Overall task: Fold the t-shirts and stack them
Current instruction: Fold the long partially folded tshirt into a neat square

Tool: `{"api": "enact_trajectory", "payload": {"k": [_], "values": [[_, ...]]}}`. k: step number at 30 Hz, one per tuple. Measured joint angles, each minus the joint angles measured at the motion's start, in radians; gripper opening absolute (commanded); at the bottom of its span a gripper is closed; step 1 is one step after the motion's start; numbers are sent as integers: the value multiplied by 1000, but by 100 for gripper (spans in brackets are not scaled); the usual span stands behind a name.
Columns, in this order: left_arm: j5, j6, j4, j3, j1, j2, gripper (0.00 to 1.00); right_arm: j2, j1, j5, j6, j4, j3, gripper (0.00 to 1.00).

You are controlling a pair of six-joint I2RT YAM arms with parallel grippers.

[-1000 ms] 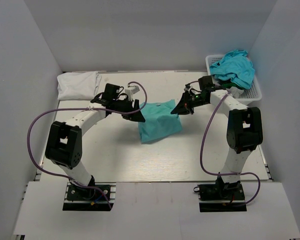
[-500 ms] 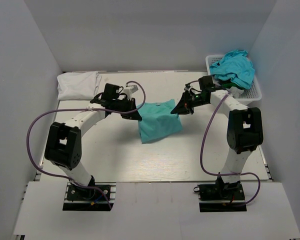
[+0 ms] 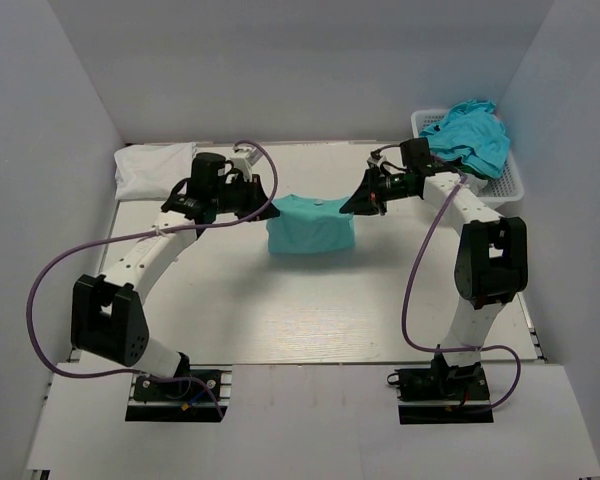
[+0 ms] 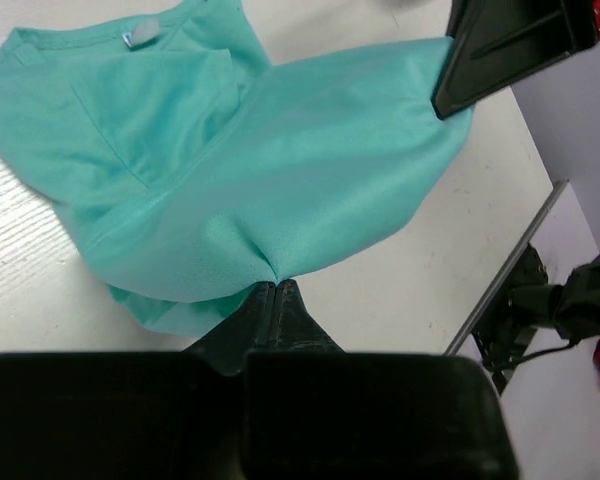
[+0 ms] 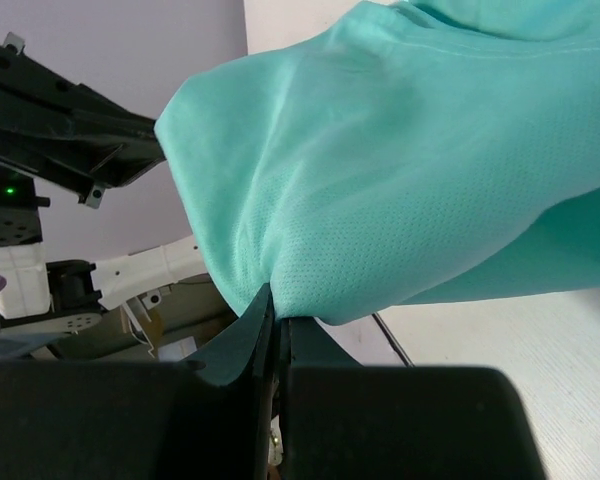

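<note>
The green t-shirt (image 3: 310, 226) is hanging over the far middle of the desk (image 3: 310, 320), no longer lying flat. The left claw (image 3: 271, 209), just closed, is pinching one side, and the right claw (image 3: 347, 208) is pinching the other. A fold is probably starting.

Centre of tabletop (image 3: 310, 310): middle t-shirt (image 3: 311, 225) spans between left pincer (image 3: 273, 210) and right pincer (image 3: 347, 207). Far-left corner: folded t-shirt (image 3: 155, 168). Far-right corner: basket (image 3: 510, 185), heaped t-shirts (image 3: 468, 135) in it.
</note>
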Motion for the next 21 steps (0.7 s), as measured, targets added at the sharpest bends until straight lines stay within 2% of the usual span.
{"api": "enact_trajectory", "payload": {"k": [5,10,16,21], "values": [[-64,-31,7,54,7,51,0,1,-8,-23,26,19,14,0],[-110,-52,22,168,7,175,0,47,-27,-34,63,43,84,0],[-155,-86,-11,341,14,380,0,187,-44,-50,108,70,198,0],[-221,-118,-62,428,16,489,0,314,-50,-69,174,128,255,0]]}}
